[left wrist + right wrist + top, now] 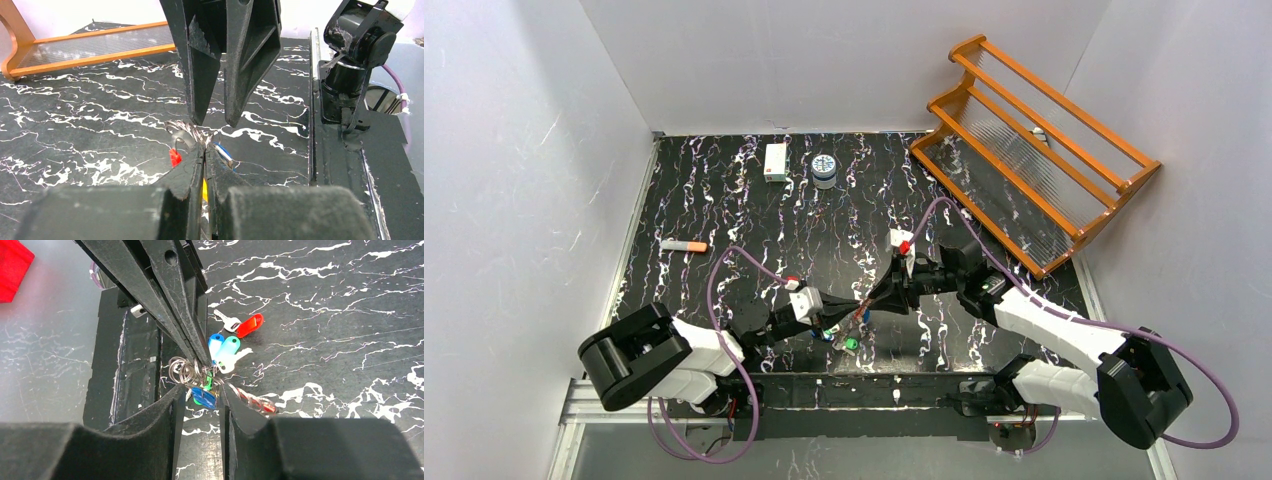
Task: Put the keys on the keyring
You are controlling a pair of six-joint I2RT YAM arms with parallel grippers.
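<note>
Pinching the keyring (182,371) low over the table (325,315), the left gripper (205,150) meets the right gripper (198,392), fingers narrowly apart around a blue key (204,398), grip unclear; a red key (248,325) lies loose, so threading looks unfinished.

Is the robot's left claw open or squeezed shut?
Shut. The left gripper has its fingers pressed together with no gap, pinching the keyring at their tips.

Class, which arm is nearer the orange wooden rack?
Right. The right arm lies close beside the rack's near corner; the left arm is farther left, with the left gripper shut on the keyring.
</note>
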